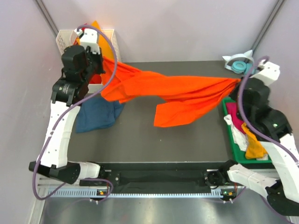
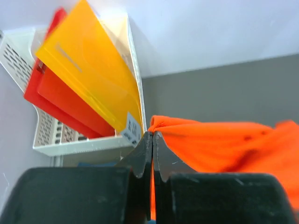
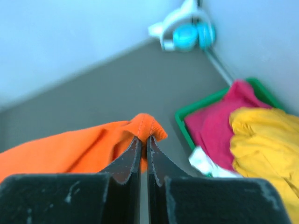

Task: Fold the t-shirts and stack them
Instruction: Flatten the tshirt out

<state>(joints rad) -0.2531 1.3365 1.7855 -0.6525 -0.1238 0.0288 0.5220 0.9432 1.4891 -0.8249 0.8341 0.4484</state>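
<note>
White basket (image 2: 18,60) stands just beyond the left gripper (image 2: 153,135), holding a stiff orange sheet (image 2: 88,70) and a red sheet (image 2: 51,102), both leaning. The left fingers are pressed together on a bunched corner of the bright orange t-shirt (image 1: 177,93), held up off the grey table (image 1: 140,144). Below them, the teal-blue t-shirt (image 1: 96,116) lies folded on the table. The orange shirt sags between the two grips, with a loose flap hanging lower near its middle. The right gripper (image 3: 144,139) is pinched tight on the opposite corner. Just right of those fingers, a green tray (image 3: 182,123) holds the magenta t-shirt (image 3: 215,121), the yellow-orange t-shirt (image 3: 266,144) and the white t-shirt (image 3: 203,161), all heaped together. Beyond the fingertips, a white-and-teal object (image 3: 187,32) sits in the far corner.
</note>
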